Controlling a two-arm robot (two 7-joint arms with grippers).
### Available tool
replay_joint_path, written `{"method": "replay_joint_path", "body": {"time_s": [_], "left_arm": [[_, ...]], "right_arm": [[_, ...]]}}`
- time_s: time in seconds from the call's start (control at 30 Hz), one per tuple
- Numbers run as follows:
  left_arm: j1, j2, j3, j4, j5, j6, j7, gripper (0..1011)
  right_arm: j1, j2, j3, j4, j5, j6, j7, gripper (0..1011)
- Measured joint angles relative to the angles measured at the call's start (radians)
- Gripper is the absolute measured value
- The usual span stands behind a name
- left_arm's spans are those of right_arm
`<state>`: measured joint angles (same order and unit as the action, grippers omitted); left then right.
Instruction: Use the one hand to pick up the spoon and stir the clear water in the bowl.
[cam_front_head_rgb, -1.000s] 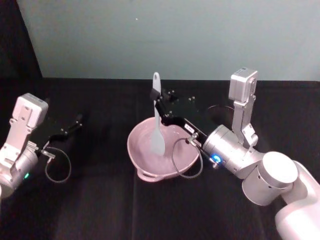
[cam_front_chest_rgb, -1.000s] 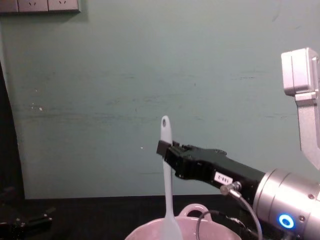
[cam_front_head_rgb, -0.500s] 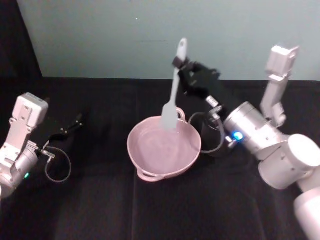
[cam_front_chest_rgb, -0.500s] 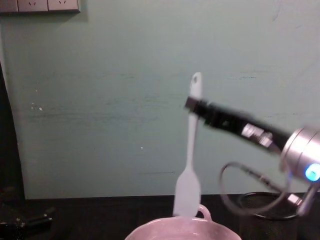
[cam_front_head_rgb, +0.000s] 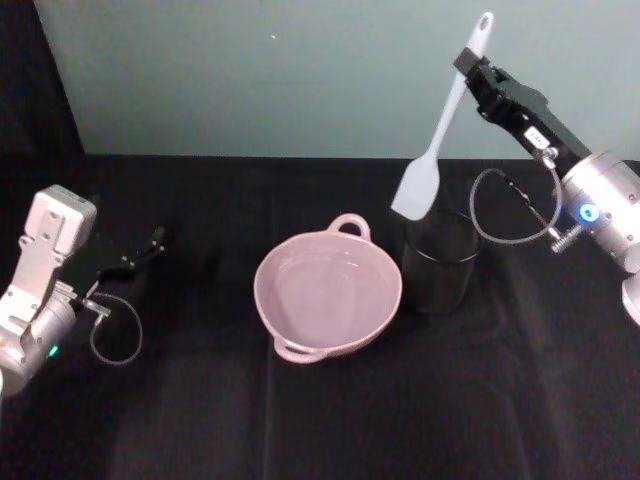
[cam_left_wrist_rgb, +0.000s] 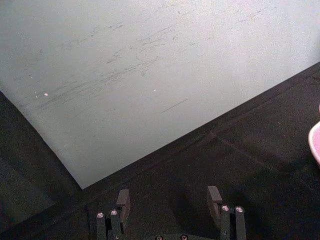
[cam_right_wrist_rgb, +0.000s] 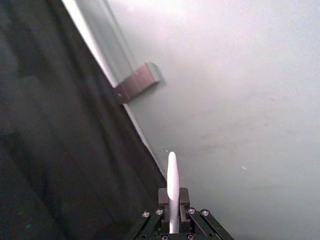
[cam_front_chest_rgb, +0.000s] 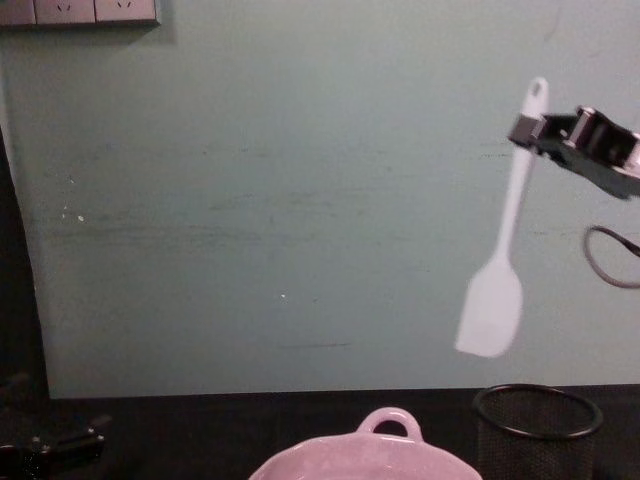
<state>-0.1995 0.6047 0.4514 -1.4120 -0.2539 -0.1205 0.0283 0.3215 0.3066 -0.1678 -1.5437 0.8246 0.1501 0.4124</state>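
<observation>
1. We count one spoon (cam_front_head_rgb: 440, 135), one pink bowl (cam_front_head_rgb: 328, 295) and one black mesh cup (cam_front_head_rgb: 440, 262), all taken relative to the bowl on the black bench (cam_front_head_rgb: 200, 420).
2. We count two arms, each ending in a black two-finger tool.
3. The right tool (cam_front_head_rgb: 468, 62) is raised high, well above and to the right of the bowl, its silver wrist with a blue light sloping down toward the right edge of the head view.
4. That tool is clenched on the spoon near the top of the handle; in the right wrist view the handle (cam_right_wrist_rgb: 172, 192) stands pinched between the two fingers.
5. The spoon hangs in the air, tilted, its end with the hole uppermost and its flat head lowest, above the mesh cup and clear of the bowl.
6. The left tool (cam_front_head_rgb: 150, 245) rests low over the bench, well to the left of the bowl; in the left wrist view its fingers (cam_left_wrist_rgb: 122, 200) stand apart, grasping nothing.
7. The bowl sits on the bench, with one loop handle on its far rim and one on its near rim, and clear liquid inside.
8. The mesh cup stands just right of the bowl; we cannot tell what, if anything, it holds.
</observation>
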Motion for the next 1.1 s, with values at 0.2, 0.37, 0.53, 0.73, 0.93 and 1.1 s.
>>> {"method": "replay_joint_path", "body": {"time_s": [0.2,0.37,0.53,0.73,0.93,1.1], "left_arm": [[0.0,0.0,0.0,0.0,0.0,0.0,0.0,1011],[0.0,0.0,0.0,0.0,0.0,0.0,0.0,1011],[0.0,0.0,0.0,0.0,0.0,0.0,0.0,1011],[0.0,0.0,0.0,0.0,0.0,0.0,0.0,1011],[0.0,0.0,0.0,0.0,0.0,0.0,0.0,1011],[0.0,0.0,0.0,0.0,0.0,0.0,0.0,1011]], "right_arm": [[0.002,0.028,0.018,0.051,0.034,0.018,-0.021,114],[0.011,0.035,0.014,0.095,0.041,0.01,-0.03,114],[0.022,0.039,0.001,0.137,0.05,0.0,-0.034,114],[0.028,0.042,-0.024,0.184,0.053,-0.023,-0.028,114],[0.027,0.045,-0.049,0.216,0.033,-0.08,-0.017,114],[0.021,0.046,-0.071,0.244,0.008,-0.132,-0.01,114]]}}
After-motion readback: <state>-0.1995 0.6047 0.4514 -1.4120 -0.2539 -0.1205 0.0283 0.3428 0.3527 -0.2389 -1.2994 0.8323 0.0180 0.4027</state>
